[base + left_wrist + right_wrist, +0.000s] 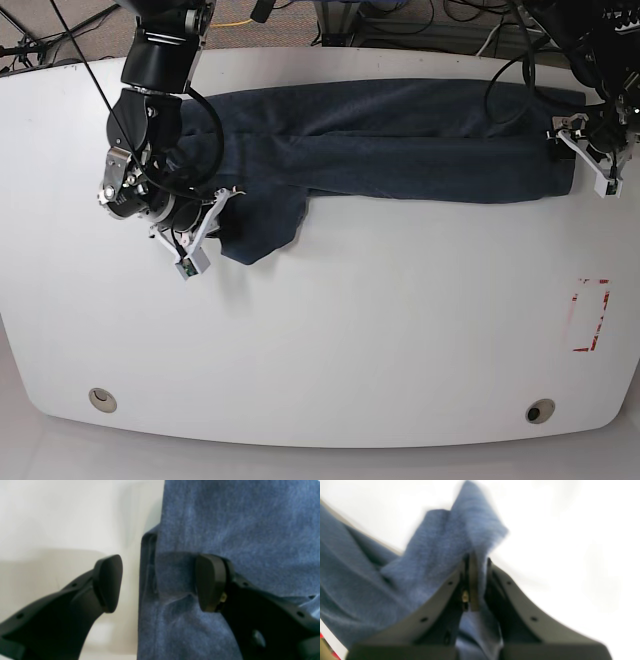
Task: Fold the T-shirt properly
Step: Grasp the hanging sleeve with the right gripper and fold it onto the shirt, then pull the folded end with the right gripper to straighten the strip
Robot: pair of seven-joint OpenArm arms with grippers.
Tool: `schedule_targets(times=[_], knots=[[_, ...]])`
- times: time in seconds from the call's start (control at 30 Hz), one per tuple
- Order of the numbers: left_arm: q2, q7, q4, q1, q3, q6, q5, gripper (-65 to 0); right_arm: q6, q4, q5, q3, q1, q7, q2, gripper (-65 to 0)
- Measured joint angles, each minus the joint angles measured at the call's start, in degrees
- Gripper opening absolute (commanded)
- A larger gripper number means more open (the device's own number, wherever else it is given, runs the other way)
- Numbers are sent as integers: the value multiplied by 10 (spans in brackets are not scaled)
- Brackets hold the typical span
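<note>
Right gripper clenched on the T-shirt, long axis crosswise; left gripper parted at its opposite end.

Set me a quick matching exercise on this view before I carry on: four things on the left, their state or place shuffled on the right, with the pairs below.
1. Dark blue cloth T-shirt
2. Black right gripper
3. Black left gripper
4. Red broken-line rectangular mark

A. Fingers apart, one over bare white tabletop, the other over fabric
B. On the tabletop, well away from the fabric
C. Fingers closed on a fold of fabric
D. Spread as a long strip along the tabletop's far side, with a flap sticking out near one end

Pairs: 1-D, 2-C, 3-A, 4-B
</note>
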Motion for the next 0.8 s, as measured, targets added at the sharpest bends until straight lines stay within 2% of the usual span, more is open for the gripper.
schedule_targets(times=[0.1, 0.2, 0.43, 0.8], knots=[[0, 0, 0, 0, 0, 0, 0, -229, -1, 59, -5, 24, -23, -54, 0, -650], [1, 0, 0, 0, 0, 0, -2, -229, -2, 116, 11, 42, -53, -80, -2, -650], [2, 0, 0, 1, 0, 0, -2, -229, 0, 185, 121, 88, -127, -120, -4, -647], [-5, -3, 0, 9, 21, 0, 0, -229, -1, 221, 236, 114, -226, -123, -5, -645]])
